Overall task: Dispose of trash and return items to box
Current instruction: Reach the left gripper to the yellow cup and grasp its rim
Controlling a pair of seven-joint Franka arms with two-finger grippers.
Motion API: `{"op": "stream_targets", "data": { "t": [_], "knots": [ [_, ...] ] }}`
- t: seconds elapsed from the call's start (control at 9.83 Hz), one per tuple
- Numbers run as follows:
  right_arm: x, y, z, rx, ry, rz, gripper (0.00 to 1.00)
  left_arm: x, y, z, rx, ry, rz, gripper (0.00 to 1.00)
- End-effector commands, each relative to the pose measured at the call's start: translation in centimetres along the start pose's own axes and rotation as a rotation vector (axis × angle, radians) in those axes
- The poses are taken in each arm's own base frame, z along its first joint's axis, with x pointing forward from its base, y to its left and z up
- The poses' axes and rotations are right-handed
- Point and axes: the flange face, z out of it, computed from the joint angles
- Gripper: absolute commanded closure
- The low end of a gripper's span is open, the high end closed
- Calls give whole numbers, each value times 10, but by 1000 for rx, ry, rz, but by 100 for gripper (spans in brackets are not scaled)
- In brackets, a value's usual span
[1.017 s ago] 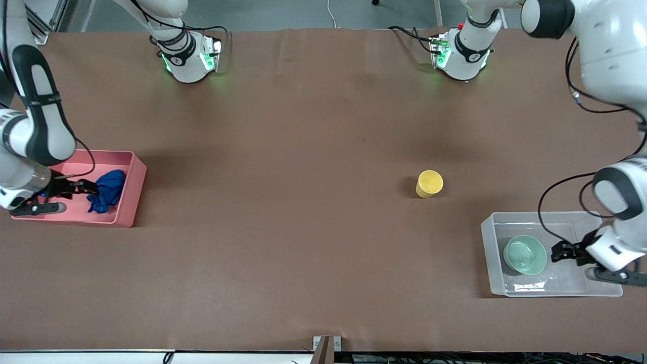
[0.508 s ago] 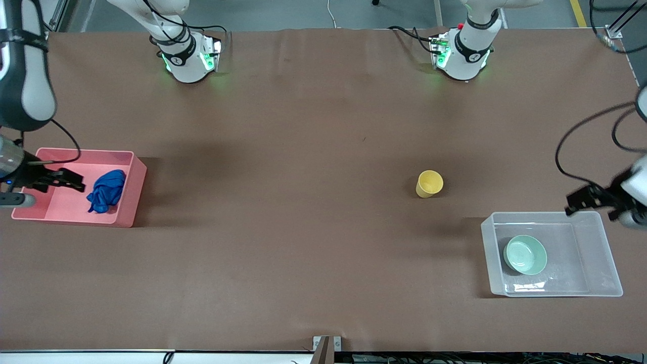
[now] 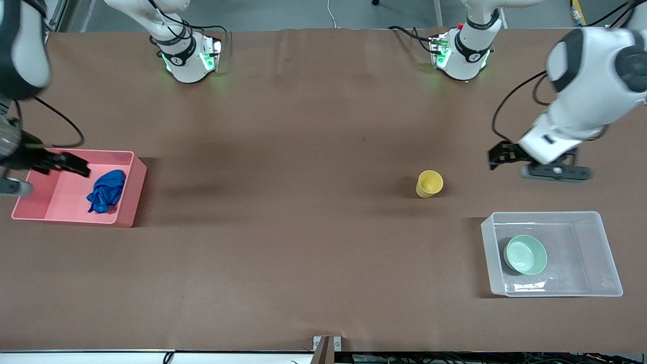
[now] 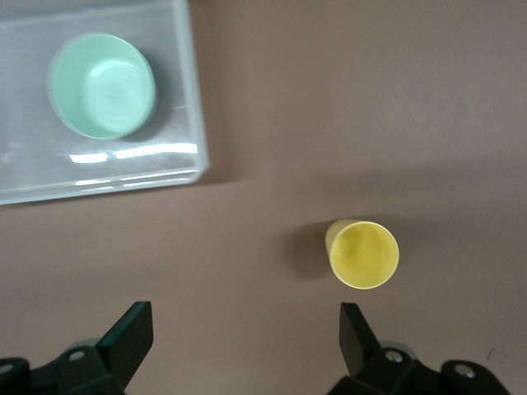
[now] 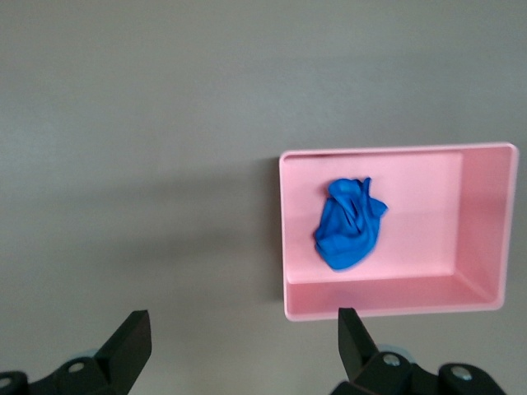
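Starting with the front view: the blue trash wad (image 3: 106,191) lies inside the pink bin (image 3: 132,192) at the middle left of the frame, against the bin's wall toward the table's centre. The right gripper (image 3: 76,164) hangs over that bin's upper edge, and this view does not show whether its fingers are apart. Right of centre, the yellow cup (image 3: 429,183) stands alone on the brown table (image 3: 303,242). Lower right, the clear box (image 3: 604,253) holds the mint-green bowl (image 3: 525,255). The left gripper (image 3: 498,154) is up in the air, over bare table beside the cup.

Over to the left wrist view: fingers (image 4: 132,333) spread wide at the bottom edge, nothing between them. The cup (image 4: 363,253) shows right of centre, the bowl (image 4: 101,85) in the box (image 4: 191,123) at upper left.

Now the right wrist view: fingers (image 5: 132,337) spread wide and empty along the bottom. The bin (image 5: 486,222) sits at middle right, the wad (image 5: 349,224) inside it.
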Motion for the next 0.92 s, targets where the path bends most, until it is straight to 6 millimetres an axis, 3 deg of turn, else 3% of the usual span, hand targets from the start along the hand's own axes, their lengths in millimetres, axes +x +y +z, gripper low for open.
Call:
{"op": "stream_targets", "data": {
  "t": [0.0,0.1,0.31,0.51,0.71,0.81],
  "knots": [
    [-25,13,-49,41,4,37,0,-13,29,88,-2,-74,58,0],
    [-41,25,-64,78,8,53,0,-11,34,116,-13,-94,67,0],
    [-48,25,-66,66,4,37,0,-5,46,171,-45,-73,80,2],
    [-43,21,-68,64,50,29,0,-5,49,208,-64,-66,79,9],
    [-44,12,-73,42,65,9,0,-16,48,226,-65,-107,79,76],
    [-43,8,-77,-1,78,-4,0,-18,48,229,-65,-114,82,93]
  ]
}}
